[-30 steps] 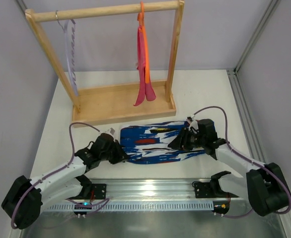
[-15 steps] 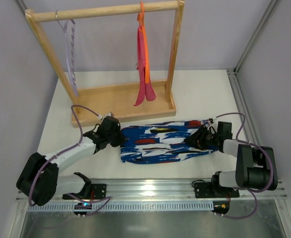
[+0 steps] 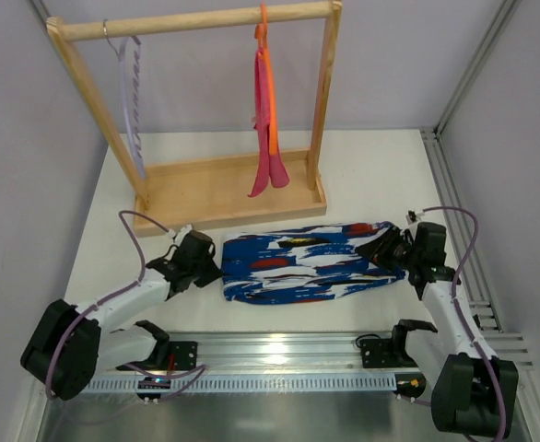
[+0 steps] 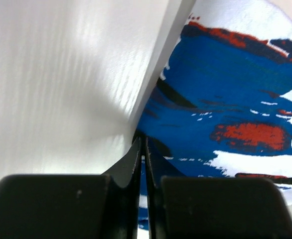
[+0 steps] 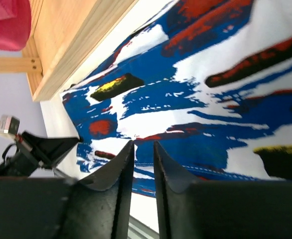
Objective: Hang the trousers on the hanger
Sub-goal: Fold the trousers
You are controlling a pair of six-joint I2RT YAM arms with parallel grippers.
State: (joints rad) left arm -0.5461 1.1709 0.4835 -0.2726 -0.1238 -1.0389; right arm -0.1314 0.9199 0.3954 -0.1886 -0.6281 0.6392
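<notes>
Overhead view and close wrist views share trousers [image 3: 302,265].

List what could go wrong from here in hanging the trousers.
The left hand may nip only the very edge of the trousers, so the fabric may slip out when lifted. The hanger dangles freely from the wooden rail, so it may swing away when fabric is pushed. The pink cloth hangs close by and may snag.
</notes>
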